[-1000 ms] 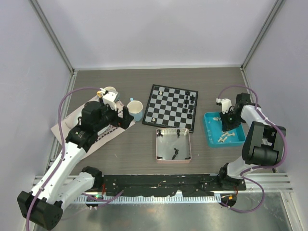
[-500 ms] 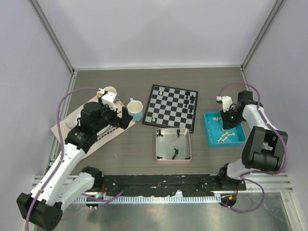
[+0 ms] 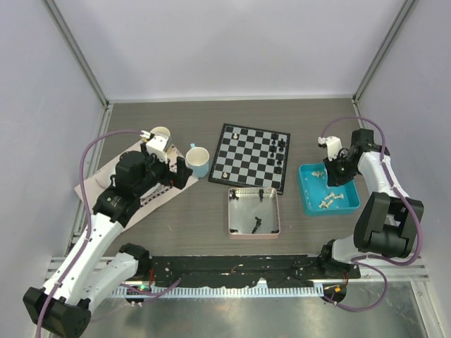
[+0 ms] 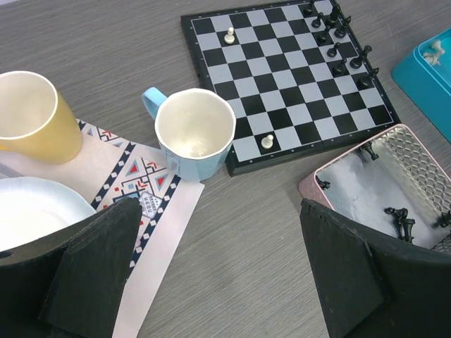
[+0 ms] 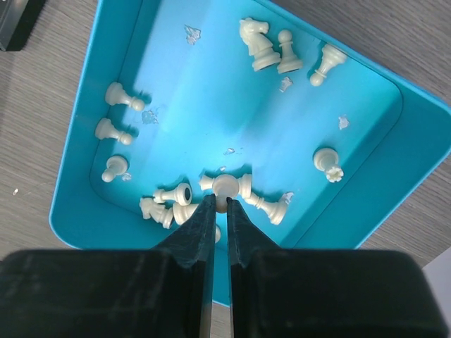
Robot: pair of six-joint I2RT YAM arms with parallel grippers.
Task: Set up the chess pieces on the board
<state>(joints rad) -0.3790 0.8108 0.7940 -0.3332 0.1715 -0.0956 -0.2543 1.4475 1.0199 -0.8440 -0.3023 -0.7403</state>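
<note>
Left of the small black-and-white checked chessboard, the left gripper hangs over the grey wood-grain table. Its jaws are spread wide beside a light-blue ceramic mug. The board carries two off-white plastic chessmen and a cluster of black chessmen. Right of the board, the right gripper is over a turquoise plastic tray. Its jaws are closed on one off-white chessman at their tips, above loose off-white pieces.

Light-blue ceramic mug near yellow cup, patterned paper mat, white plate, pink square metal tray, turquoise plastic tray, grey wood-grain table.
</note>
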